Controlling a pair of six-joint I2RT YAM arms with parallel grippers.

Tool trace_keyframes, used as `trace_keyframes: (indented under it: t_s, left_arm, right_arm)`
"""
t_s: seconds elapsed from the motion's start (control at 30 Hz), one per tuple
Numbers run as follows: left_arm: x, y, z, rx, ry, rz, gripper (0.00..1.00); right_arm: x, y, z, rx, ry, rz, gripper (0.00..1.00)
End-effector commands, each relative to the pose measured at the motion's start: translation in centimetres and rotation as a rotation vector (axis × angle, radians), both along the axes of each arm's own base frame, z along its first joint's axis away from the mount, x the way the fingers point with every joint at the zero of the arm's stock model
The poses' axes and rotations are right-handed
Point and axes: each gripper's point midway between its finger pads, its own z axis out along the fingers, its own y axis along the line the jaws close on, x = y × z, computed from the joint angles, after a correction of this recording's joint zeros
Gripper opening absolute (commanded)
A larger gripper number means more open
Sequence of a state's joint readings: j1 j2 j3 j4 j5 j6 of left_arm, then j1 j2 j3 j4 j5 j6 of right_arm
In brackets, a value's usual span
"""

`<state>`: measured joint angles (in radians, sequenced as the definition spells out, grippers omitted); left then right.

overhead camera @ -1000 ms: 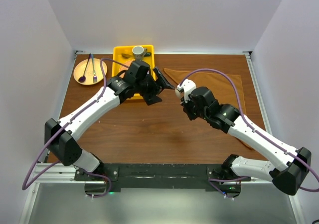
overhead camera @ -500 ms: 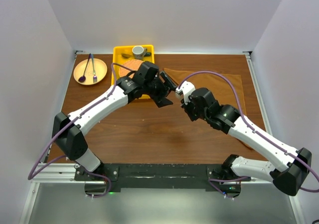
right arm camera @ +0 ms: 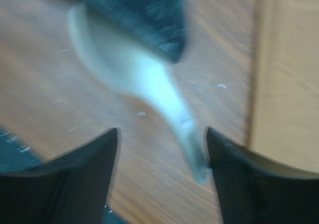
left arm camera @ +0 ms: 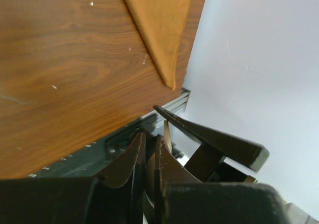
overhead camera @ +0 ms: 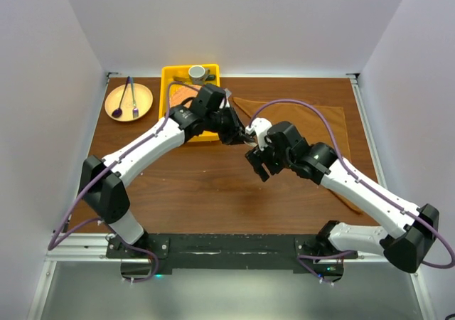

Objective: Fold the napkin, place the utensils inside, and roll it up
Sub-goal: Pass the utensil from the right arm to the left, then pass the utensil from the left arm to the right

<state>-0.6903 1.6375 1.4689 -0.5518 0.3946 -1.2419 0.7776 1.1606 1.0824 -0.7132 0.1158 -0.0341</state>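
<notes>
Pinching the small pale cream spoon (right arm camera: 144,77) in the closed left gripper (overhead camera: 239,131), holding the right gripper (right arm camera: 162,134) wide open around its handle, apparently for a handover.

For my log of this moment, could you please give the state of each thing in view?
left gripper: shut on the spoon.
right gripper: open, around the spoon's handle.
napkin: flat on the table, looks folded into a triangle.
cup: upright in the yellow tray.

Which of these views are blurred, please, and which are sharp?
Right wrist view: heavy motion blur, smearing the small pale cream spoon; left wrist view: sharp, the rust-brown cloth napkin crisp; top external view: sharp, evenly lit, soft shadows only.
</notes>
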Motion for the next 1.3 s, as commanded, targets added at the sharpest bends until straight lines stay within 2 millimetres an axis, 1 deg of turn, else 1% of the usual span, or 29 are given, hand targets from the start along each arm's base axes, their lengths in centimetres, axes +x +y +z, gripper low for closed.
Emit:
trace_keyframes:
  t_s: [0.0,0.03,0.07,0.1,0.13,0.17,0.23,0.3,0.33,0.37,0.4,0.5,0.6,0.67,0.73,0.8,0.87,0.9,0.93,0.97,1.0,1.03,1.07,1.1,1.13,1.17,1.2,1.23,1.27]
  left_arm:
    - [1.1,0.6,4.2,-0.026,-0.335,-0.261,0.0]
    - [1.0,1.4,3.6,0.005,-0.315,-0.288,0.0]
    - [1.2,1.6,3.6,0.022,-0.358,-0.331,0.0]
    - [0.9,1.6,3.6,0.026,-0.368,-0.36,0.0]
    - [0.6,2.0,3.2,0.042,-0.352,-0.384,0.0]
    - [0.6,2.1,3.0,0.049,-0.363,-0.407,0.0]
    - [0.3,2.4,2.5,0.069,-0.362,-0.433,0.0]
    - [0.0,2.3,2.6,0.056,-0.359,-0.45,0.0]
    - [0.0,2.2,2.6,0.048,-0.359,-0.454,0.0]
    - [-0.2,2.1,2.7,0.038,-0.355,-0.464,0.0]
    - [-0.1,2.1,2.7,0.037,-0.355,-0.464,0.0]
    - [0.0,2.3,2.1,0.042,-0.339,-0.473,0.0]
    - [-0.3,2.0,1.8,0.009,-0.326,-0.484,0.0]
    - [-0.2,2.0,1.8,0.007,-0.331,-0.492,0.0]
    - [0.3,2.5,1.5,0.011,-0.327,-0.49,0.0]
    - [0.7,2.9,1.3,0.01,-0.321,-0.484,0.0]
    - [0.7,2.9,1.4,-0.002,-0.322,-0.489,0.0]
    - [0.7,2.8,1.4,-0.009,-0.32,-0.492,0.0]
    - [0.8,2.7,1.4,-0.015,-0.312,-0.487,0.0]
    - [1.1,2.8,1.4,-0.002,-0.313,-0.473,0.0]
    - [1.2,3.6,0.8,0.046,-0.274,-0.44,0.08]
    - [2.0,4.3,0.7,0.102,-0.278,-0.397,0.26]
    - [3.8,5.5,1.0,0.202,-0.326,-0.312,0.6]
    - [4.3,7.2,0.7,0.275,-0.3,-0.256,0.69]
    - [5.2,8.6,2.1,0.32,-0.304,-0.166,0.74]
    - [6.8,11.3,1.9,0.433,-0.307,-0.042,0.78]
    - [7.1,14.3,1.9,0.492,-0.24,0.078,0.84]
    - [7.0,16.5,3.0,0.524,-0.248,0.163,0.84]
    - [7.5,19.5,3.4,0.602,-0.25,0.274,0.85]
  right_arm:
    - [-2.8,3.2,1.1,0.155,0.142,0.114,0.8]
    - [-2.7,3.4,1.0,0.169,0.157,0.116,0.8]
    - [-2.6,3.9,1.2,0.189,0.156,0.126,0.8]
    - [-2.4,4.2,1.5,0.2,0.152,0.13,0.79]
    - [-2.2,4.4,1.8,0.207,0.148,0.131,0.77]
    - [-1.8,4.7,2.6,0.221,0.126,0.134,0.76]
    - [-1.6,5.2,3.5,0.25,0.093,0.154,0.75]
    - [-1.2,5.6,4.1,0.259,0.077,0.172,0.7]
    - [-1.1,5.7,4.1,0.255,0.082,0.177,0.67]
    - [-0.9,5.9,4.1,0.243,0.089,0.175,0.59]
    - [-0.6,5.8,3.9,0.231,0.087,0.161,0.54]
    - [0.3,5.6,3.7,0.209,0.067,0.13,0.45]
    - [1.1,5.4,3.6,0.176,0.032,0.128,0.41]
    - [1.3,5.5,3.8,0.175,0.015,0.141,0.4]
    - [1.3,5.5,4.0,0.176,0.007,0.149,0.36]
    - [1.3,5.6,4.1,0.185,-0.002,0.16,0.34]
    - [1.0,5.9,4.3,0.201,-0.005,0.187,0.24]
    - [0.9,6.1,4.2,0.206,-0.001,0.2,0.17]
    - [1.0,6.3,3.7,0.198,0.012,0.201,0.0]
    - [1.3,6.1,3.3,0.176,0.022,0.178,0.0]
    - [1.5,5.9,2.8,0.158,0.028,0.166,0.0]
    - [1.9,5.7,2.0,0.129,0.038,0.147,0.0]
    - [2.9,4.7,1.5,0.084,0.007,0.093,0.0]
    - [3.3,4.2,1.0,0.052,-0.007,0.075,0.0]
    - [4.1,3.6,0.6,0.016,-0.033,0.039,0.0]
    - [5.4,1.7,0.0,-0.07,-0.08,-0.032,0.0]
    - [6.0,0.9,-0.3,-0.114,-0.093,-0.06,0.0]
    - [6.4,0.2,-0.7,-0.15,-0.084,-0.065,0.0]
    - [7.5,-1.2,-2.1,-0.222,-0.06,-0.076,0.0]
